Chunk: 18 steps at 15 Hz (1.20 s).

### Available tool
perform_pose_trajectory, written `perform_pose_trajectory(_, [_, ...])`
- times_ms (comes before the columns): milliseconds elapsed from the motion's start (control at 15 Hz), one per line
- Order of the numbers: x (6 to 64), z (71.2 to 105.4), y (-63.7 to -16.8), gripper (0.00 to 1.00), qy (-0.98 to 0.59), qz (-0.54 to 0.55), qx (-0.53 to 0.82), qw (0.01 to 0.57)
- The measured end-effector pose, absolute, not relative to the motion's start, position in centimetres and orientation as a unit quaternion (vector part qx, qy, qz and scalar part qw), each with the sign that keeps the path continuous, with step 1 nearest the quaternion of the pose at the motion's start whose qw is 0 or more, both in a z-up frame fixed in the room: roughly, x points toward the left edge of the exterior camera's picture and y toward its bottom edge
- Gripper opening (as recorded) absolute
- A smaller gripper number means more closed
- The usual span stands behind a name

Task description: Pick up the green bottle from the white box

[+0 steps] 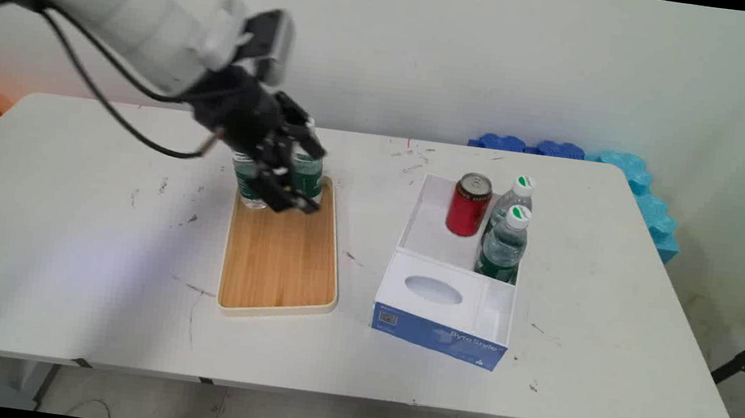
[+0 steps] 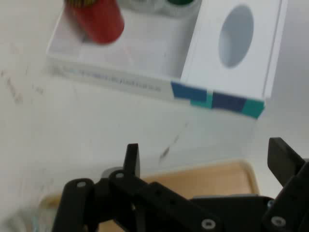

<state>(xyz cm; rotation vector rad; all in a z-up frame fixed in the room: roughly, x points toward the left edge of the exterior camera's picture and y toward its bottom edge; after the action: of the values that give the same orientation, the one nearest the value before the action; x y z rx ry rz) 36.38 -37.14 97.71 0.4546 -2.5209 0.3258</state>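
Over the tray's far end: the end effector is being held low, tilted down from the upper left, just beside two bottles that are standing there.
End effector state: released. In the hand view its fingers are being held wide apart, with nothing seen between them but wood and bench.
Nearest things: the left tray bottle and the right tray bottle, both green-labelled; their tops are being hidden by the black linkage, so touching cannot be told from the main view.
Axis of the bottles: both are being kept upright, long axis vertical, necks up toward the hand.
Tray: a wooden board with a pale rim is lying lengthwise on the bench, its near part bare.
Care in handling: with two upright bottles set so close together, a sideways brush is being judged enough to tip one; a straight, slow line with the fingers squared on one body alone is being judged the safer way.
To the right: a white and blue box is lying well apart from the tray, with a red can and two more bottles standing in its open compartment.
Behind the bench: blue foam blocks are being kept against the wall.
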Motion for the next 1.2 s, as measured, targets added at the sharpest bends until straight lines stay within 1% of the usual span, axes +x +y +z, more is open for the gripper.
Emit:
perform_pose_trajectory(600, [25.5,94.1,-42.1,1.0,-0.938,0.116,0.116,0.304])
perform_pose_trajectory(1200, [18.3,90.2,-46.9,1.0,-0.937,0.121,0.089,0.314])
